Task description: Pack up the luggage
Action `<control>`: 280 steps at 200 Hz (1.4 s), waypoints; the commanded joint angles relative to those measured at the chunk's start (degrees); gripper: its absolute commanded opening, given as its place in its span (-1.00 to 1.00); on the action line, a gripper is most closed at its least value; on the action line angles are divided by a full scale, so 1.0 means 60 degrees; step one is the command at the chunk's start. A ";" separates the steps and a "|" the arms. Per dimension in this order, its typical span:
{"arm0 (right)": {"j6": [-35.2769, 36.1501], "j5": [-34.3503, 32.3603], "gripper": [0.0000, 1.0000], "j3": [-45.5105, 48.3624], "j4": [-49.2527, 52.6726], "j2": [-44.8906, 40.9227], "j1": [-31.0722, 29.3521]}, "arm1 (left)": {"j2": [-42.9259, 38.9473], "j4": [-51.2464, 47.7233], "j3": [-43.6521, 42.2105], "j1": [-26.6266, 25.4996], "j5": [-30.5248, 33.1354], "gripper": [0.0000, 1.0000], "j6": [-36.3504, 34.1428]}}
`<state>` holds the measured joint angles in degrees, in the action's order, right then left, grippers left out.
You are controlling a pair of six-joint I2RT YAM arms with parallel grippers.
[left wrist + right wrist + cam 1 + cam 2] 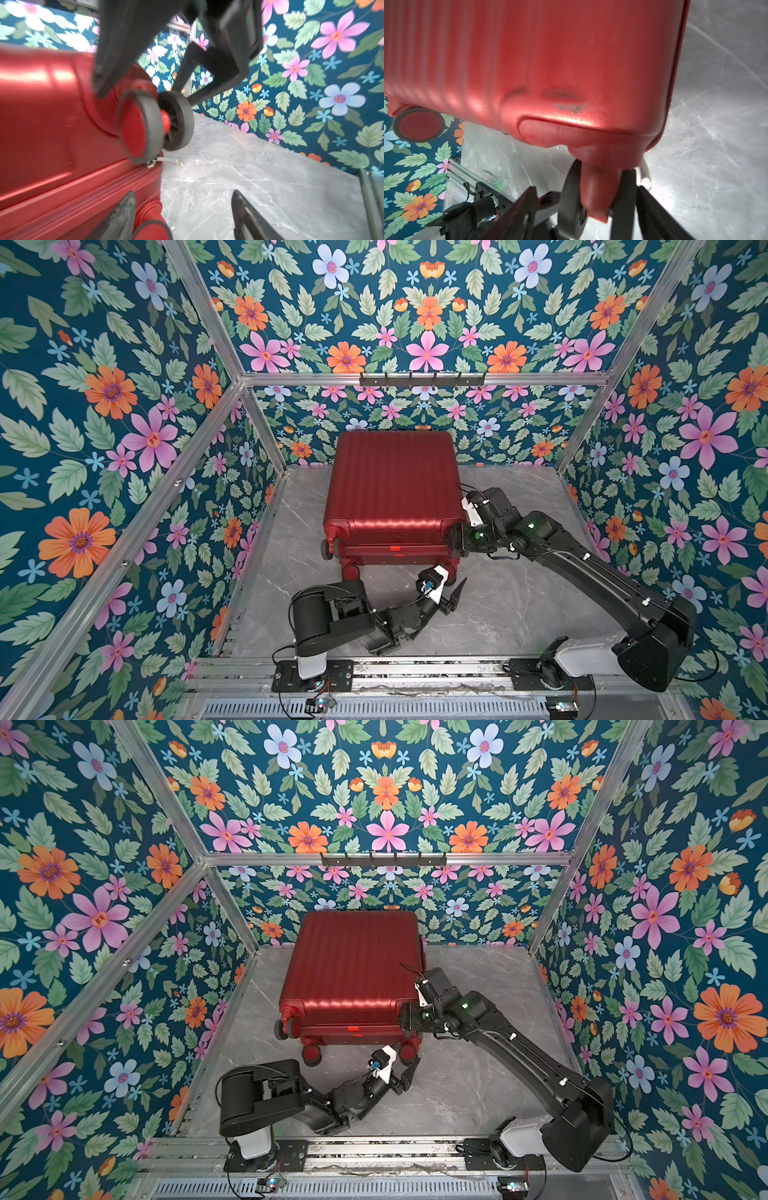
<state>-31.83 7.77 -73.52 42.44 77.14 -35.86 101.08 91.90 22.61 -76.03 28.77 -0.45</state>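
The luggage [395,489], a dark-red ribbed hard-shell suitcase, lies shut on the grey marble tabletop [519,614], its contents hidden. The left gripper [182,194] gapes empty beside its near wheels. The right gripper [586,188] straddles its corner caster wheel [571,207], jaws spread wide.

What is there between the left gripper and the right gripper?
The caster wheel at the luggage corner: the right gripper straddles it, and the left gripper stands open near it. The left wrist view shows this.

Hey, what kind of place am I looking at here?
Probably a staged robot test booth: floral wallpaper panels on an aluminium frame, two robot arms bolted to a rail, luggage on a marble-look tabletop.
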 commanded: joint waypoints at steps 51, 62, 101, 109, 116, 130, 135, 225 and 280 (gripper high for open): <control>0.0896 0.0476 0.81 0.0120 -0.0220 -0.0536 0.1637 | -0.5477 -0.6373 0.0138 0.0574 0.2263 0.54 0.0419; 0.0938 0.0606 0.82 0.0178 -0.0315 -0.0560 0.1934 | -0.6281 -0.7903 0.0492 0.1086 0.2144 0.54 0.0984; 0.0947 0.1064 0.82 0.0693 -0.0637 -0.0463 0.2964 | -0.8106 -1.2175 0.2021 0.3361 0.1494 0.55 0.2282; 0.0930 0.1149 0.82 0.0863 -0.0712 -0.0386 0.3126 | -0.8236 -1.2768 0.2395 0.3788 0.1424 0.55 0.2299; 0.0914 0.1167 0.81 0.1021 -0.0822 -0.0321 0.3192 | -0.8284 -1.3290 0.2743 0.4239 0.1341 0.55 0.2343; 0.0876 0.1093 0.81 0.1399 -0.1063 -0.0180 0.3226 | -0.8181 -1.4333 0.3438 0.5384 0.0905 0.55 0.2547; 0.0861 0.1093 0.80 0.1545 -0.1190 -0.0121 0.3222 | -0.8080 -1.4612 0.3655 0.5884 0.0579 0.55 0.2662; 0.0472 0.2044 0.75 0.2238 -0.2775 0.1667 0.4160 | -0.4517 -1.4703 0.5604 1.2291 -0.4522 0.52 0.4419; 0.0129 0.3154 0.69 0.1981 -0.3959 0.3313 0.4145 | -0.1647 -1.4562 0.7437 1.2671 -0.5461 0.50 0.4269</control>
<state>-29.89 22.48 -61.36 23.46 94.61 -10.76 86.80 4.75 64.16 -0.10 0.58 26.30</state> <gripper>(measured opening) 0.851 0.751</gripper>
